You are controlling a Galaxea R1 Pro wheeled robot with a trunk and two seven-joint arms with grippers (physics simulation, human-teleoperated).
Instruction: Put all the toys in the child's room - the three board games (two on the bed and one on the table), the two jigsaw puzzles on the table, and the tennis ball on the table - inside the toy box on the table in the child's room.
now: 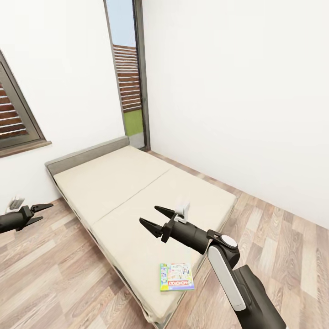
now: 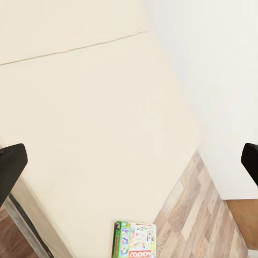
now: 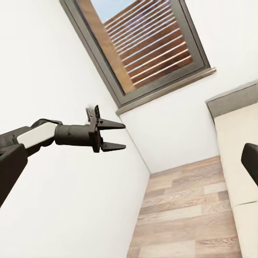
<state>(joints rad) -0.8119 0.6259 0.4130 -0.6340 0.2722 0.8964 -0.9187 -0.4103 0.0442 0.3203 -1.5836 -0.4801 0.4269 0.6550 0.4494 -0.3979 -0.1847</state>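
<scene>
- head view: bed [image 1: 137, 192] runs from the far left wall toward the near right, beige mattress in two sections, grey headboard [image 1: 87, 154] at the far end under the left wall.
- one board game [image 1: 176, 276], white monopoly box with a green edge, lies flat on the mattress near the foot, close to the bed's near corner. no other task item can be made out on the bed.
- right end effector [image 1: 157, 218] hangs above the mattress, fingers spread wide, nothing between them. it sits up and left of the game, well apart from it.
- left end effector [image 1: 40, 213] is at the left edge of the picture, over the wood floor [image 1: 55, 274] beside the bed; fingers parted, empty.
- tall narrow window [image 1: 128, 73] in the far corner shows slatted fence and grass; a dark-framed window [image 1: 16, 114] on the left wall.
- left wrist view: looks down on the mattress [image 2: 97, 123]; same game [image 2: 134, 240] sits at the mattress edge near the floor [image 2: 199, 215]. dark fingertips [image 2: 9, 169] show at both sides of the frame, far apart.
- right wrist view: left end effector [image 3: 113, 135] seen against the white wall, open, holding nothing; window [image 3: 142, 45] above it, floor [image 3: 188, 209] and bed edge [image 3: 239, 145] beside.
</scene>
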